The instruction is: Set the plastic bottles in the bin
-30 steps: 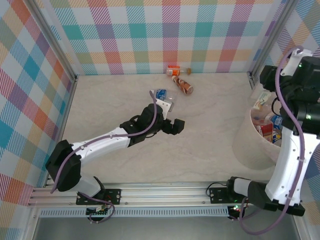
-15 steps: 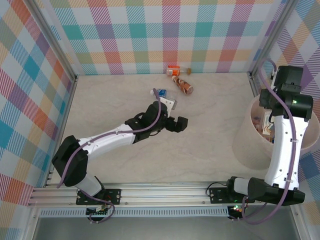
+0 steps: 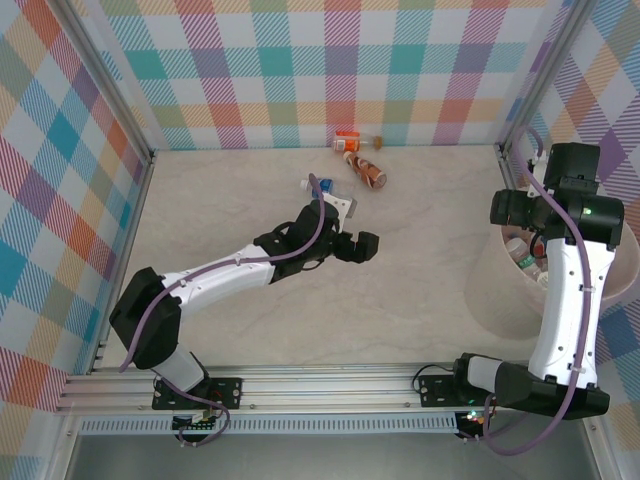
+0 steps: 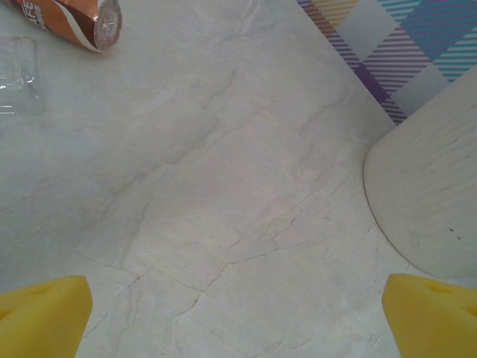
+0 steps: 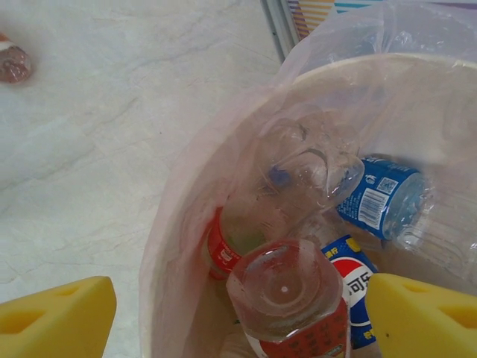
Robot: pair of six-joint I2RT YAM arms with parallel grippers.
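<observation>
On the pale marbled desk (image 3: 220,230), the large round translucent pinkish-white plastic bin (image 3: 495,290) stands at the right edge, already holding several clear plastic bottles (image 5: 387,198). The right hand (image 5: 238,313) hangs wide open over it, gripping nothing; the left hand (image 3: 352,226), fully open and empty, is mid-desk. Left to do, I judge: a clear blue-labelled bottle (image 3: 320,186) just beside it and two orange-labelled bottles (image 3: 370,173) near the far edge.

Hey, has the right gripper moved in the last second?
Yes. In the top view the right gripper has moved down the picture from the far side of the bin, toward its middle.
</observation>
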